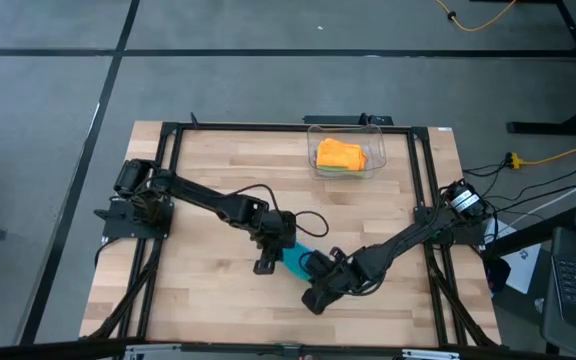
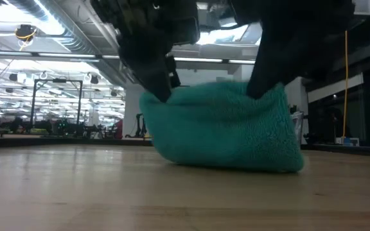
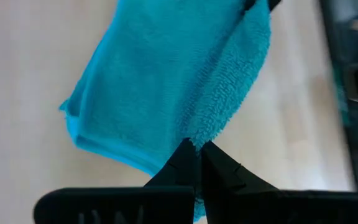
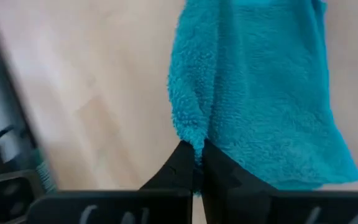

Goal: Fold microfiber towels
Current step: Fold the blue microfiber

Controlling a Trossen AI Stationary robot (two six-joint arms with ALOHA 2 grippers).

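A teal towel (image 1: 295, 263) hangs doubled between my two grippers near the middle of the table, its lower fold (image 2: 236, 163) resting on the wood. My left gripper (image 1: 271, 252) is shut on the towel's left upper end, and my right gripper (image 1: 320, 268) is shut on its right upper end. In the low view the towel (image 2: 227, 128) sags like a pouch below both. An orange towel (image 1: 340, 154) lies in the bin on top of a green one (image 1: 334, 171). My left gripper pinches an upper corner of the teal towel (image 3: 205, 134) between its two fingertips, coming slanting down from the table's left. One layer or several, I cannot tell. The cloth hangs below the fingers, lower part on the table. My right gripper pinches the other upper corner (image 4: 194, 137) between its two fingertips, slanting down from the table's right. The cloth bunches into a ridge at the fingers. It hangs from there, fairly slack between the two holds, with its bottom fold on the wood.
A clear plastic bin (image 1: 375, 160) stands at the far edge of the table, a little right of centre. Black frame rails (image 1: 423, 180) run along the table's sides and far edge. Bare wood (image 1: 208, 290) lies to the left and near side of the towel.
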